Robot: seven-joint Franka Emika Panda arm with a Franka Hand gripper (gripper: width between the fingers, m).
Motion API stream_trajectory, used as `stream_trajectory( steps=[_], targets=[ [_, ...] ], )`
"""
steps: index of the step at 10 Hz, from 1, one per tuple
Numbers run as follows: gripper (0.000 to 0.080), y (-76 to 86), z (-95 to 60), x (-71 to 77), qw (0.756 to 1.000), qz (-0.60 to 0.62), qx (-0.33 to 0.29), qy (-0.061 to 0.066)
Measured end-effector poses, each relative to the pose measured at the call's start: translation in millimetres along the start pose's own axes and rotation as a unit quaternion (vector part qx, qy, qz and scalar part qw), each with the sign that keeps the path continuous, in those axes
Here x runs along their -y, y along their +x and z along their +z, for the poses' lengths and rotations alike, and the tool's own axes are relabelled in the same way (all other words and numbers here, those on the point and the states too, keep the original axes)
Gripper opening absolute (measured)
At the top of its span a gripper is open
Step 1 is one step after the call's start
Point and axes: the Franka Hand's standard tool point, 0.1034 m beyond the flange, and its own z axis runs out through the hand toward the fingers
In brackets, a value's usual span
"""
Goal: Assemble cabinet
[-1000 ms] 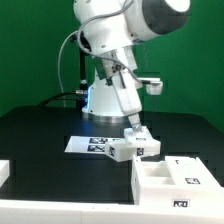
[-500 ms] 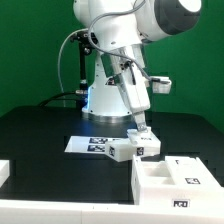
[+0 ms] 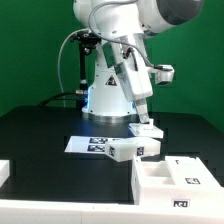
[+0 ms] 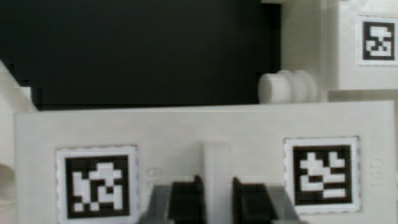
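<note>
My gripper (image 3: 148, 125) holds a white cabinet panel (image 3: 128, 150) above the black table beside the marker board (image 3: 84, 143). In the wrist view the panel (image 4: 214, 125) fills about the lower half of the frame and bears two square tags. The two dark fingers (image 4: 178, 203) stand close together on either side of a thin white rib at its middle, so my gripper (image 4: 219, 188) is shut on it. The open white cabinet box (image 3: 165, 180) with inner compartments and tags sits at the front, on the exterior view's right.
Another white part (image 3: 4, 172) lies at the front edge on the exterior view's left. In the wrist view a tagged white part (image 4: 370, 40) and a round white peg (image 4: 285, 85) lie beyond the panel. The arm's base (image 3: 100, 100) stands behind.
The wrist and forearm have swung toward the exterior view's right, and the gripper has lifted the panel and carried it a little that way. The box has not moved.
</note>
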Motion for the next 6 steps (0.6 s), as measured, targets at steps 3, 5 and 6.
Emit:
stream_trajectory(
  steps=[3,5,6],
  targets=[
    [0.0065,1.5,-3.9,3.0,1.0,-0.005,-0.009,0.008],
    [0.0065,-1.6,-19.2,14.8,0.999,-0.007,-0.017,0.036],
    [0.0065,-3.1,-20.5,15.3,0.999,-0.01,-0.018,0.036]
  ],
)
